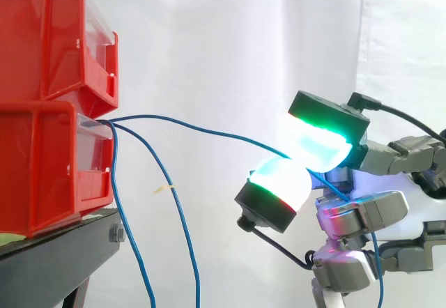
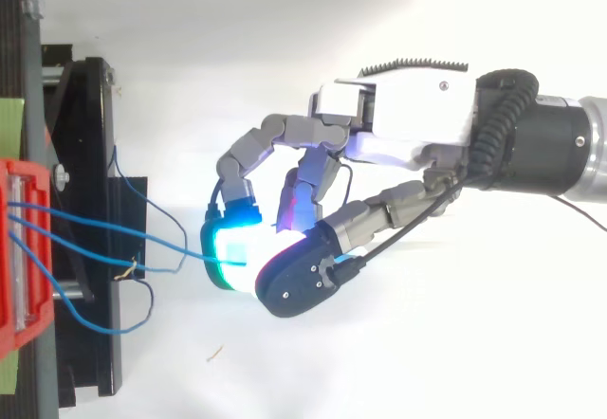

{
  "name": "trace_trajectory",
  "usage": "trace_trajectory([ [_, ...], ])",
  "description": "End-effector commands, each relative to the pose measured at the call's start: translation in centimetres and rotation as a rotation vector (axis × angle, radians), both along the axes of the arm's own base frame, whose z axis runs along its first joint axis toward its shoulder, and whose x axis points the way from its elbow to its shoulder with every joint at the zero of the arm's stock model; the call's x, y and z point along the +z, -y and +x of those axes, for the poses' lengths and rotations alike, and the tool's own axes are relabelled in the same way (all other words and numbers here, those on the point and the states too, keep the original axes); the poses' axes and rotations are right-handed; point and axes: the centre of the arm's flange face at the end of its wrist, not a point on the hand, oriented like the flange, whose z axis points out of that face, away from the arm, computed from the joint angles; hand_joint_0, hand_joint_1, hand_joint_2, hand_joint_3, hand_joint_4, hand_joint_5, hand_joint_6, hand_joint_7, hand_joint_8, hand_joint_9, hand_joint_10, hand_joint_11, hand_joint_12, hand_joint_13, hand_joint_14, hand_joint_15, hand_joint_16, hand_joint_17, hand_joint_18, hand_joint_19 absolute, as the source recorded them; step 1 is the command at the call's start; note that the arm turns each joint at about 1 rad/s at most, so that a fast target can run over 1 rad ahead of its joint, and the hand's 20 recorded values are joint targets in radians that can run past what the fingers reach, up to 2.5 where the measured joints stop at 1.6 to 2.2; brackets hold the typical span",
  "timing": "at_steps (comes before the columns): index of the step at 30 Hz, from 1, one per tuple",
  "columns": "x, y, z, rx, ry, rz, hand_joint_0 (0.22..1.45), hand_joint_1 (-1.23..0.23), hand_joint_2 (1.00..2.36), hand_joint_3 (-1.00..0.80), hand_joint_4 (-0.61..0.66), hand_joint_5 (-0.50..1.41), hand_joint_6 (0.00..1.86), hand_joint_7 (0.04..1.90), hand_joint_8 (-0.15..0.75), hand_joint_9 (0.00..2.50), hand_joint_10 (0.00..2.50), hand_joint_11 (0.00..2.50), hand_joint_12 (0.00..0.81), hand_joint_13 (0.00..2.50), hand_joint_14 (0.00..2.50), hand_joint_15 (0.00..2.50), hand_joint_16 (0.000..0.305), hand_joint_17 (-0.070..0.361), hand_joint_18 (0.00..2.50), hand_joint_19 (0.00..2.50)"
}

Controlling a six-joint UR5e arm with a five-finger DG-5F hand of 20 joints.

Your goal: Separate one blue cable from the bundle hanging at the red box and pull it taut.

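Two stacked red bins (image 1: 42,162) stand on a black stand (image 1: 56,252) at the left. Blue cables come out between the bins. One blue cable (image 1: 209,129) runs rightwards in a shallow curve to my hand (image 2: 398,125). It is pinched between two glowing fingertips (image 1: 317,144), and its free end drops past the palm. Two more blue cables (image 1: 182,217) hang loosely down from the bins, apart from the held one. In the top view the held cable (image 2: 180,248) stretches from the red bin (image 2: 19,277) to the glowing pads (image 2: 232,244).
A white curtain backs the scene. The black stand (image 2: 95,154) juts out at the left under the bins. A small pale tag (image 1: 164,188) sits by the hanging cables. Open space lies between the bins and my hand.
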Motion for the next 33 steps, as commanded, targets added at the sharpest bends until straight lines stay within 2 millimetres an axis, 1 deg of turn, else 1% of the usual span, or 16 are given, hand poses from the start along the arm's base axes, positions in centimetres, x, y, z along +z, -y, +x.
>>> trace_trajectory([
  [1, -0.05, 0.03, -0.03, -0.003, -0.003, -0.001, 0.81, -0.84, 1.01, -0.31, -0.3, -0.19, 0.95, 1.23, 0.269, 1.32, 0.52, 1.61, 0.358, 1.18, 0.03, 0.95, 0.039, 0.089, 0.86, 0.71],
  [2, -0.05, 0.03, -0.03, -0.003, -0.004, -0.002, 0.81, -0.84, 1.01, -0.31, -0.29, -0.19, 0.95, 1.23, 0.275, 1.31, 0.58, 1.61, 0.356, 1.19, 0.03, 0.97, 0.039, 0.088, 0.87, 0.74],
  [4, -0.05, 0.03, -0.03, -0.003, -0.004, -0.002, 0.81, -0.84, 1.01, -0.31, -0.29, -0.19, 0.95, 1.22, 0.274, 1.31, 0.59, 1.6, 0.362, 1.22, 0.02, 1.02, 0.039, 0.087, 0.89, 0.76],
  [6, -0.05, 0.03, -0.03, -0.003, -0.004, -0.002, 0.81, -0.84, 1.01, -0.31, -0.28, -0.19, 0.95, 1.23, 0.276, 1.3, 0.65, 1.59, 0.349, 1.27, 0.02, 1.17, 0.039, 0.087, 0.9, 0.78],
  [10, -0.05, 0.03, -0.03, -0.003, -0.004, -0.002, 0.81, -0.84, 1.01, -0.3, -0.28, -0.19, 0.95, 1.22, 0.272, 1.29, 0.71, 1.59, 0.344, 1.31, 0.02, 1.3, 0.039, 0.087, 0.91, 0.78],
  [11, -0.05, 0.03, -0.03, -0.003, -0.004, -0.002, 0.82, -0.84, 1.01, -0.3, -0.28, -0.19, 0.95, 1.23, 0.271, 1.29, 0.74, 1.56, 0.338, 1.31, 0.02, 1.32, 0.039, 0.087, 0.91, 0.78],
  [21, -0.05, 0.03, -0.03, -0.003, -0.004, -0.002, 0.82, -0.85, 1.01, -0.3, -0.27, -0.18, 0.95, 1.22, 0.282, 1.28, 0.82, 1.53, 0.334, 1.33, 0.02, 1.34, 0.038, 0.085, 0.92, 0.79],
  [24, -0.05, 0.05, -0.03, -0.005, -0.004, -0.003, 0.82, -0.85, 1.01, -0.3, -0.27, -0.18, 0.95, 1.21, 0.284, 1.28, 0.77, 1.53, 0.347, 1.32, 0.02, 1.32, 0.038, 0.085, 0.93, 0.78],
  [30, -0.05, 0.05, -0.03, -0.005, -0.004, -0.003, 0.81, -0.86, 1.01, -0.29, -0.27, -0.18, 0.95, 1.23, 0.284, 1.32, 0.75, 1.55, 0.336, 1.36, 0.02, 1.36, 0.036, 0.081, 0.97, 0.87],
  [33, -0.04, 0.04, -0.02, -0.005, -0.002, -0.002, 0.81, -0.86, 1.01, -0.29, -0.26, -0.18, 0.94, 1.23, 0.283, 1.32, 0.74, 1.56, 0.329, 1.36, 0.02, 1.37, 0.036, 0.081, 0.98, 0.88],
])
